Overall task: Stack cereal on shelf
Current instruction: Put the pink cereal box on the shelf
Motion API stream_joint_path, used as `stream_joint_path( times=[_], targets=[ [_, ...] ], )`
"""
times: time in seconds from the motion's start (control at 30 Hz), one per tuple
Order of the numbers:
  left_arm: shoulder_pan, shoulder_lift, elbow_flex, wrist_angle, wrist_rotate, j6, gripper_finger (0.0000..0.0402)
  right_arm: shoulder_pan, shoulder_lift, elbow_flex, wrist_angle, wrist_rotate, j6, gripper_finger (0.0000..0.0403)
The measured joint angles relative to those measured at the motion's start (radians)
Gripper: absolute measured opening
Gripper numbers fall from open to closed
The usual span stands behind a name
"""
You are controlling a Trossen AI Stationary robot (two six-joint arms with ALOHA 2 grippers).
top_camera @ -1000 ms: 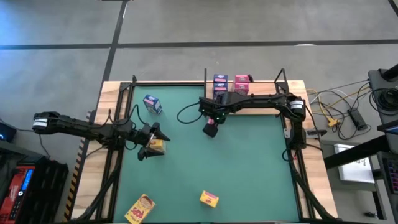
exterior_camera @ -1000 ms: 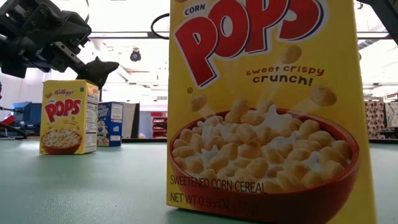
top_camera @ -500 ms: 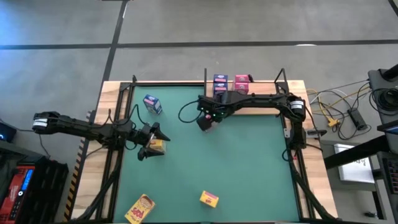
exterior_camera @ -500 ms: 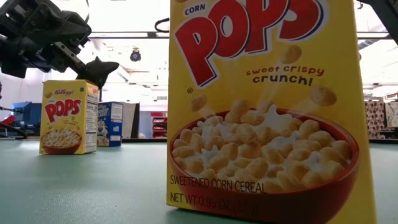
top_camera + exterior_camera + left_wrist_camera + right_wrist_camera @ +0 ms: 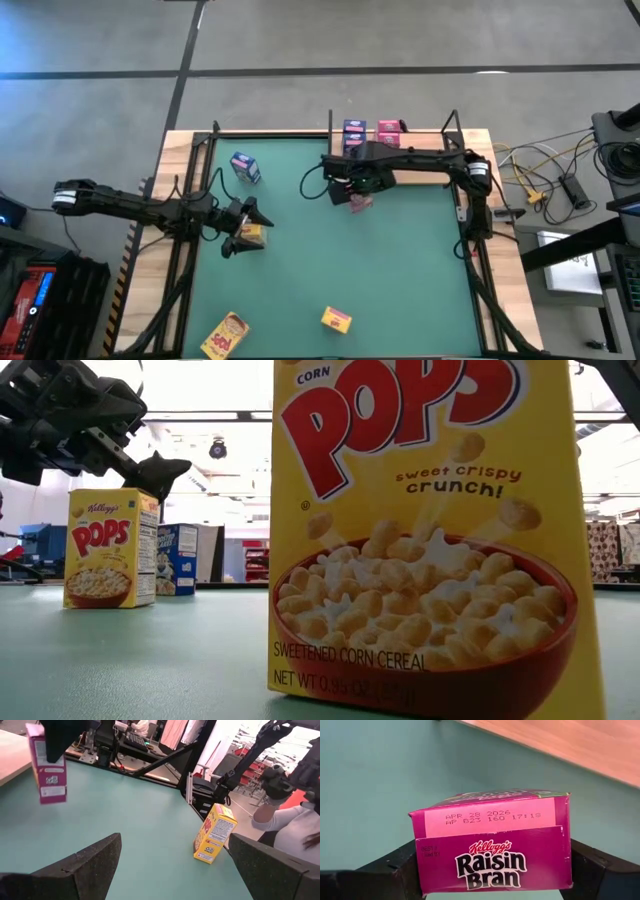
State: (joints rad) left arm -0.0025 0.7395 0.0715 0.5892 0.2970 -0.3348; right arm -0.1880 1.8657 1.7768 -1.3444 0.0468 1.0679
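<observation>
My right gripper (image 5: 357, 193) hangs over the green mat's far middle, shut on a pink Raisin Bran cereal box (image 5: 492, 842), just in front of the shelf (image 5: 425, 181). The shelf, a light-wood board with black posts, bears a blue box (image 5: 353, 133) and a pink box (image 5: 388, 133) standing at its far edge. My left gripper (image 5: 250, 222) waits open above an upright yellow Pops box (image 5: 110, 545) at the mat's left, not touching it. A blue box (image 5: 243, 167) stands far left. Two yellow boxes (image 5: 336, 319) (image 5: 226, 335) are near the front edge. My right gripper pinches the pink box's two narrow sides (image 5: 418, 862) between its two fingers, close to the box's top flap. The fingers come from above, pointing down. The box hangs below them, nearly upright and clear of the mat (image 5: 47, 770).
Black frame rails (image 5: 195, 200) run along the mat's left and right sides. A person's arm (image 5: 285, 820) shows beyond the table's edge. The mat's middle (image 5: 350, 260) holds nothing. The front yellow box (image 5: 430, 540) fills most of the low view.
My right gripper has risen with the pink box and rolled about the line it points along, shifting a little toward the table's right edge. The box has turned with it and now shows on the gripper's right-hand side, clear of the mat.
</observation>
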Motion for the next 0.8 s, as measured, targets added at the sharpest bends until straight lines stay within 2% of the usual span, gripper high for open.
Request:
stream_joint_path(
  times=[0.17,0.4,0.8],
  targets=[
    [0.0,0.0,0.0,0.0,0.0,0.0,0.0352,0.0,-0.002,0.041,-0.109,0.015,0.096,0.0318],
    [0.0,0.0,0.0,0.0,0.0,0.0,0.0352,-0.029,-0.011,0.062,-0.229,0.099,0.164,0.0318],
    [0.0,0.001,0.0,0.0,0.0,0.0,0.0352,-0.167,-0.102,-0.005,-0.228,0.11,0.047,0.0318]
  ],
)
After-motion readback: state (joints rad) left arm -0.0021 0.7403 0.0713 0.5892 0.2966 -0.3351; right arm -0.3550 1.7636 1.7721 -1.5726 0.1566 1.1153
